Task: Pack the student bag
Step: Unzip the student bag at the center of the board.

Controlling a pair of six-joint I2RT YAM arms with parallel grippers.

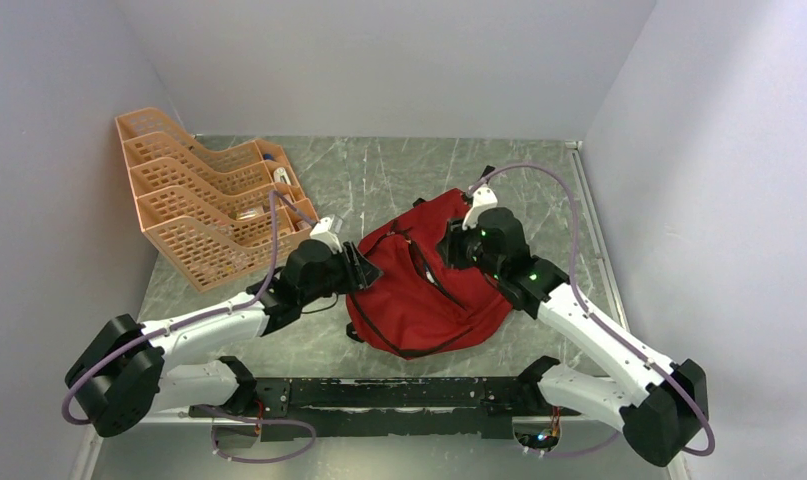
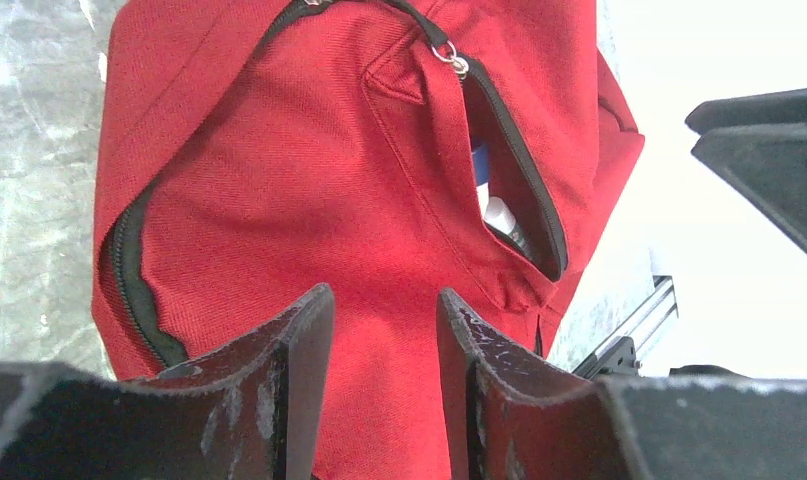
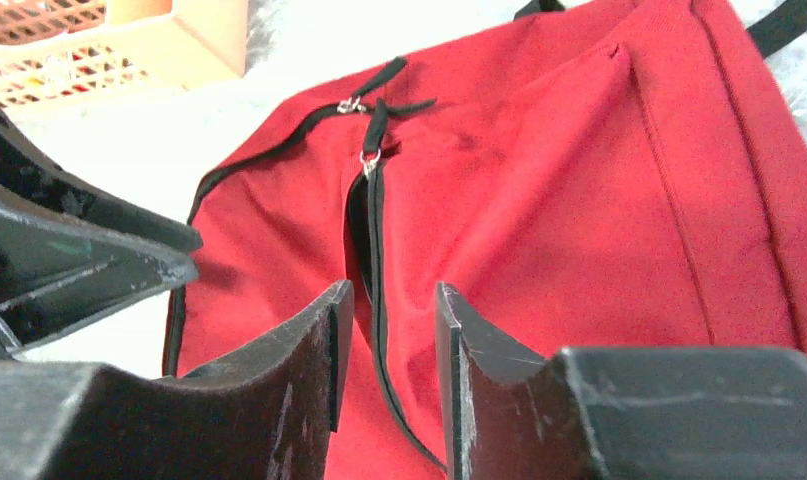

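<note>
The red student bag (image 1: 429,290) lies flat in the middle of the table, black zippers on top. My left gripper (image 1: 367,268) is at its left edge, open, with red fabric (image 2: 384,330) showing in the gap between the fingers. The bag's front pocket (image 2: 519,190) is unzipped, with a white and blue item inside. My right gripper (image 1: 449,250) is over the bag's upper right part, open, its fingers astride the black zipper line (image 3: 379,290). A zipper pull (image 3: 367,158) lies farther along.
An orange plastic tray rack (image 1: 199,205) stands at the back left, also in the right wrist view (image 3: 109,40). A metal rail (image 1: 399,390) runs along the near edge. Grey walls close in the left, back and right.
</note>
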